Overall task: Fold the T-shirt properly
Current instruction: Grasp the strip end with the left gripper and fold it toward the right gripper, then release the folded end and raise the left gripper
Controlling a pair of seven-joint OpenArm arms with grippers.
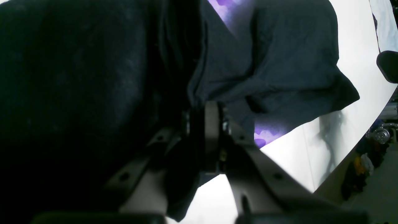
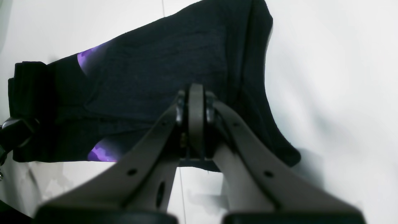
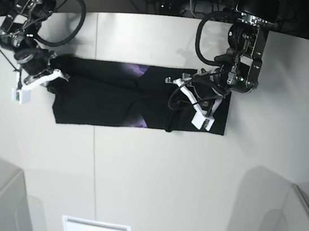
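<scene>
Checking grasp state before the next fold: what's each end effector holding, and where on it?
Only the left one holds the T-shirt. The left end effector is shut on bunched cloth toward one end; the right end effector is shut on nothing, above the opposite end.

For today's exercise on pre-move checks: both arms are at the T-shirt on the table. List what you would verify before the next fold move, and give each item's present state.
1. Left end effector shut on T-shirt: ok, cloth pinched between jaws.
2. Right end effector shut on the cloth: not ok, jaws closed on nothing.
3. Shirt lies fully on the table: ok, no part overhangs.
4. Cloth flat, without bunching: not ok, rumpled folds near the left end effector.
5. Purple print tucked inside: not ok, patches show.
6. Sleeves folded in: cannot tell.
</scene>
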